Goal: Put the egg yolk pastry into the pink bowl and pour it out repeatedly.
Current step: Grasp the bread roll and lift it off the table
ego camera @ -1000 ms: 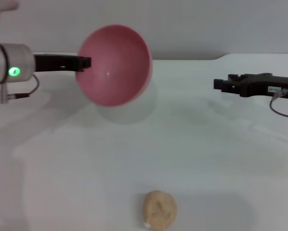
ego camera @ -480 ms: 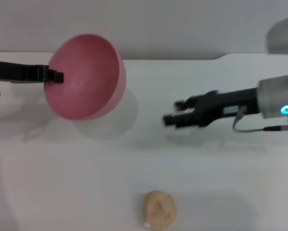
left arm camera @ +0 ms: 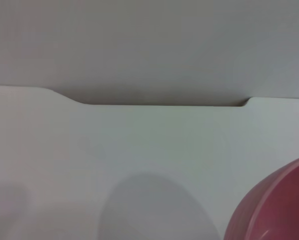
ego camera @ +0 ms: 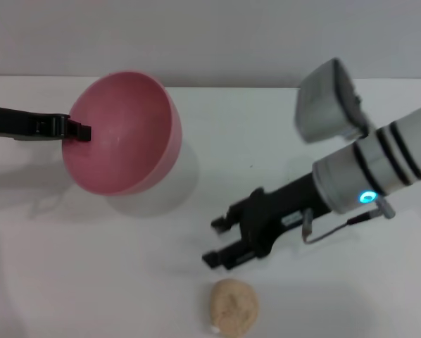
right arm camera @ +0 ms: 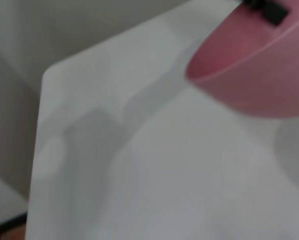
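Head view: egg yolk pastry (ego camera: 233, 307) just below open right claw (ego camera: 217, 243).

Pink bowl (ego camera: 122, 134) lifted at far left, rim clamped by left gripper (ego camera: 80, 129). Egg yolk pastry (ego camera: 233, 306) on table (ego camera: 91, 282) near front; spread right gripper (ego camera: 217, 241) just behind it.
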